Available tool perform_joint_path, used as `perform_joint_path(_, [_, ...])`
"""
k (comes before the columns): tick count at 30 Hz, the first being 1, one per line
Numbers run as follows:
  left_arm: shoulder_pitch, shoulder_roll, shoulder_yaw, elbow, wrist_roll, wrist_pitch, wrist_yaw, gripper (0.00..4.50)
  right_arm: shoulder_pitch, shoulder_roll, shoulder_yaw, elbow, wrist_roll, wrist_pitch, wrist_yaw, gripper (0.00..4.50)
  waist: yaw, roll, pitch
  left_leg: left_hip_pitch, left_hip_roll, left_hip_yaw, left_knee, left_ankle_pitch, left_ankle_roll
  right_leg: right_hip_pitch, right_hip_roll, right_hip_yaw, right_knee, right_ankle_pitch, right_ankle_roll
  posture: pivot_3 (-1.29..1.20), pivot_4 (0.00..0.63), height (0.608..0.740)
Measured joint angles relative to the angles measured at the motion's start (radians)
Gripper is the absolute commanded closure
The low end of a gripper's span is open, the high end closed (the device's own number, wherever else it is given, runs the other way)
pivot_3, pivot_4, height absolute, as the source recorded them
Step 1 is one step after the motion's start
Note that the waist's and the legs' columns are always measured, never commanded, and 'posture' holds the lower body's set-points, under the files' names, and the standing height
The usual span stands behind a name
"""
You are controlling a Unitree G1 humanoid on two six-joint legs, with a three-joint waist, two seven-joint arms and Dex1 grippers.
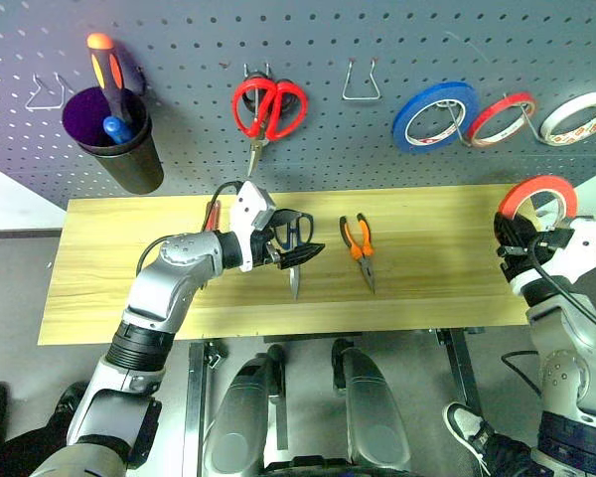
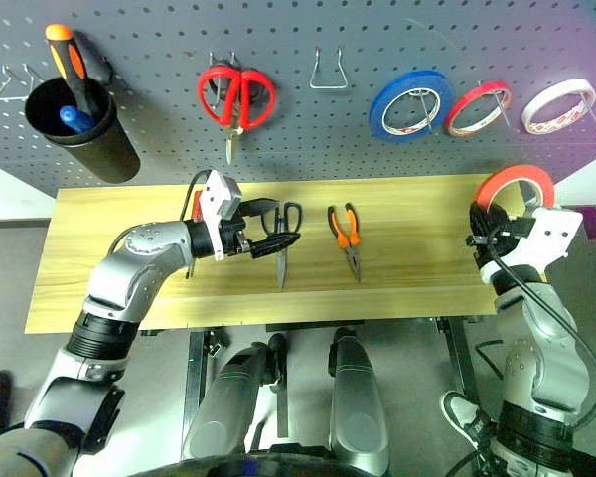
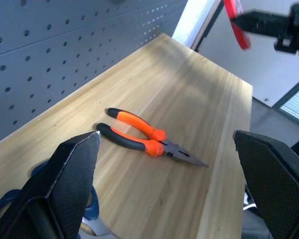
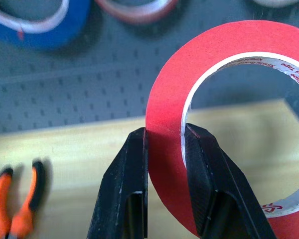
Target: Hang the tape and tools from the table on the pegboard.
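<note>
Tape (image 4: 169,134), the red-orange roll, sits pinched across its band in the right end effector (image 4: 164,142): one black finger outside the ring, one inside against the pale core, jaws closed down to the band's thickness. Roll stands upright above the fingers, clear of the worktop (image 1: 427,258). Pegboard (image 1: 308,129) lies ahead and above, with blue (image 1: 435,116), red-edged (image 1: 501,118) and whitish (image 1: 577,116) rolls already on hooks there.

Step in hand, as judged: carry the ring to a hook at the right. To do it well, keep the ring's open centre facing the hook tip, thread it fully on, then release; a thin-band pinch may let the roll swing.

Left end effector (image 3: 167,149) is spread wide, holding nothing, hovering over the worktop. Dark-handled scissors (image 2: 284,234) lie just beneath and beside it; pliers (image 3: 149,139) lie ahead, apart from the fingers.
</note>
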Motion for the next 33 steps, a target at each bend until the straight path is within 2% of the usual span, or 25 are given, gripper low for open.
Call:
perform_joint_path(7, [0.000, -0.002, -0.002, 0.003, 0.000, 0.000, -0.011, 0.00, -0.038, -0.012, 0.000, -0.038, -0.022, -0.008, -0.051, 3.81, 0.000, 0.000, 0.000, -0.001, 0.000, 0.000, 0.012, -0.001, 0.002, 0.000, -0.001, 0.000, 0.009, 0.000, 0.000, -0.21, 0.320, 0.695])
perform_joint_path(16, [-0.003, -0.002, -0.009, 0.014, 0.002, 0.000, -0.025, 0.00, -0.054, -0.034, -0.004, -0.154, -0.021, 0.027, -0.114, 3.81, -0.019, 0.000, 0.000, -0.001, 0.000, 0.000, 0.014, -0.001, 0.002, 0.000, -0.001, 0.001, 0.014, 0.000, 0.000, -0.23, 0.328, 0.695])
perform_joint_path(33, [0.002, -0.001, -0.009, 0.006, 0.001, 0.008, -0.020, 0.00, -0.150, -0.042, 0.100, -0.187, 0.047, 0.090, -0.093, 3.81, -0.025, 0.000, 0.000, -0.001, 0.000, 0.001, 0.015, -0.001, 0.003, -0.001, -0.001, 0.002, 0.014, 0.000, 0.000, -0.19, 0.341, 0.695])
